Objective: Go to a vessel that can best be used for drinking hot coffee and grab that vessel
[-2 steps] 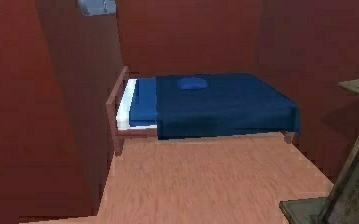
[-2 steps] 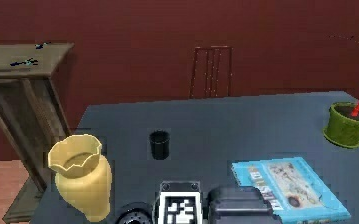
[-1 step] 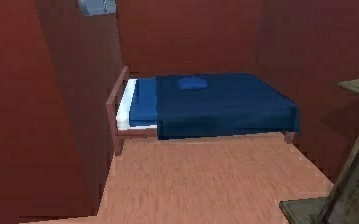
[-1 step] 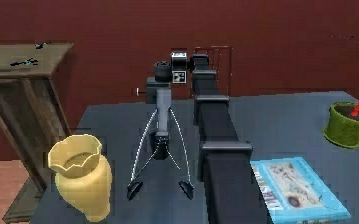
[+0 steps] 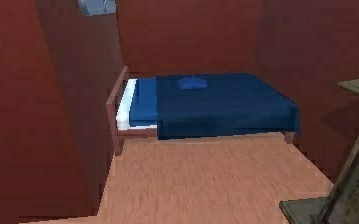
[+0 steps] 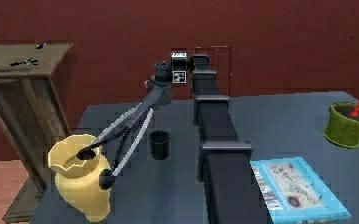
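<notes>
Two thin fingers (image 6: 118,127) of the gripper (image 6: 97,165) sit at a pale yellow ceramic jug (image 6: 80,190). Holding anything? I cannot tell. Beside that jug, on the slate-blue tabletop (image 6: 287,120), stands a small black cylindrical cup (image 6: 159,146), likely the target. Approach looks unfinished, grab unconfirmed.

Blue bed (image 5: 222,108), red walls (image 5: 317,50), wooden floor (image 5: 207,180)
</notes>
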